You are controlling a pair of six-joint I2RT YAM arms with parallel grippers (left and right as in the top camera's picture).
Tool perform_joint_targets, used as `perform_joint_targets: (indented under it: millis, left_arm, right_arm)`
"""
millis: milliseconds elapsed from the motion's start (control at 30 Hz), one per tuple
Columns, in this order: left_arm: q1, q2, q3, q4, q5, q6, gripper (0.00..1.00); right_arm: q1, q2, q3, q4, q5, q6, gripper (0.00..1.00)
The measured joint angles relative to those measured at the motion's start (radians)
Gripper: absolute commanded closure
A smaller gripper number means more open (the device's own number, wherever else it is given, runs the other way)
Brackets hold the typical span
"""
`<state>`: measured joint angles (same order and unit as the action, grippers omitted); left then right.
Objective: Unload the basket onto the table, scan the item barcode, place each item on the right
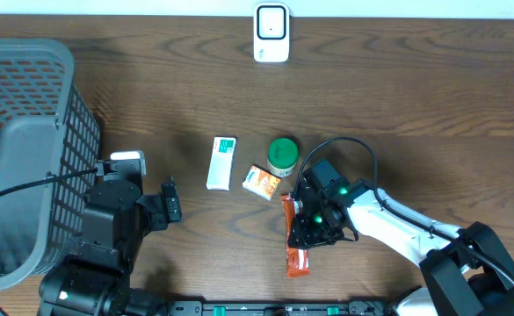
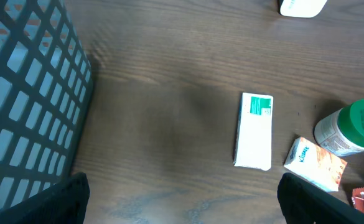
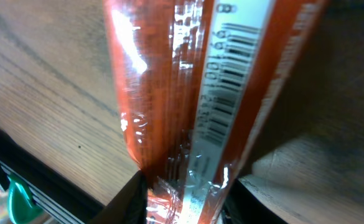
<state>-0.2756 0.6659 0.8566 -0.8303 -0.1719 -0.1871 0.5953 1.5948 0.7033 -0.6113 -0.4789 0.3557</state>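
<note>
The item is a glossy orange packet lying lengthwise on the wooden table, right of centre near the front edge. My right gripper is down over it. In the right wrist view the packet fills the frame, with its barcode on a white strip facing the camera. The right gripper has both dark fingers pressed against the packet's sides. A white scanner stands at the far edge, also seen in the left wrist view. My left gripper hovers open and empty at front left, over bare wood.
A grey mesh basket takes up the left side. A white and green box, a green-lidded jar and a small orange and white carton lie mid-table, just beyond the packet.
</note>
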Motion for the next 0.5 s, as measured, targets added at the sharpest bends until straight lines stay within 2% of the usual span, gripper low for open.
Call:
perform_joint_targets:
  millis: [100, 333, 500]
  left_arm:
    - [0.000, 0.000, 0.000, 0.000, 0.000, 0.000, 0.04]
    - [0.000, 0.000, 0.000, 0.000, 0.000, 0.000, 0.04]
    - [0.000, 0.000, 0.000, 0.000, 0.000, 0.000, 0.04]
  right_arm:
    - [0.000, 0.002, 0.000, 0.000, 0.005, 0.015, 0.79]
    - [0.003, 0.000, -0.002, -0.009, 0.020, 0.042, 0.84]
    - [0.006, -0.021, 0.016, -0.084, 0.072, 0.037, 0.90]
